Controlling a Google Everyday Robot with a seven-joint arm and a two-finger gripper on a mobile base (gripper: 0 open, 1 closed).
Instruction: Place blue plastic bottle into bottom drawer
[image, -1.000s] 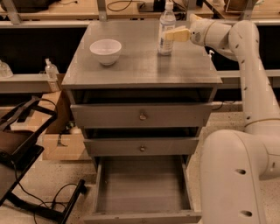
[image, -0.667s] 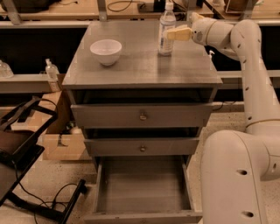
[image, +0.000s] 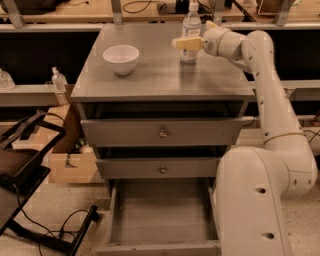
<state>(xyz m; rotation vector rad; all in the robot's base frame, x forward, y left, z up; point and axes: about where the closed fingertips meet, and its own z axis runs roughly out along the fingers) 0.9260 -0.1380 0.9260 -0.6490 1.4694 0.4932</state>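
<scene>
Bottle: The bottle (image: 190, 30) stands upright at the back right of the cabinet top (image: 150, 80). It is not in the drawer yet.
Gripper: The gripper (image: 192, 40) is up at the bottle, around its middle part.
Grip: The gripper is not squeezing the bottle yet; it is still wide open and starting to close.
Bottom drawer: The bottom drawer (image: 160, 215) is pulled out, and I see nothing inside it. It is far below the bottle.
Step now: I think the robot is getting hold of the bottle before it lifts.
Trouble one: The bottle is tall and thin. A push from the side can tip it over, and then it may roll off the top.
Trouble two: The bottle looks smooth. If the hold is weak, it can slip out on the way down.
Trouble three: The way down goes past the edge of the top and the two drawers above (image: 162, 150). The bottle can bump them and get knocked loose.
Trouble four: The robot's body (image: 250, 200) stands right beside the open drawer. The arm (image: 270, 95) has little room to bend down there.
Trouble five: If the bottle is let go too high, it can bounce out or land on the floor.
Bowl: The bowl (image: 121, 58) is well apart from the bottle, so I think it is safe.
</scene>
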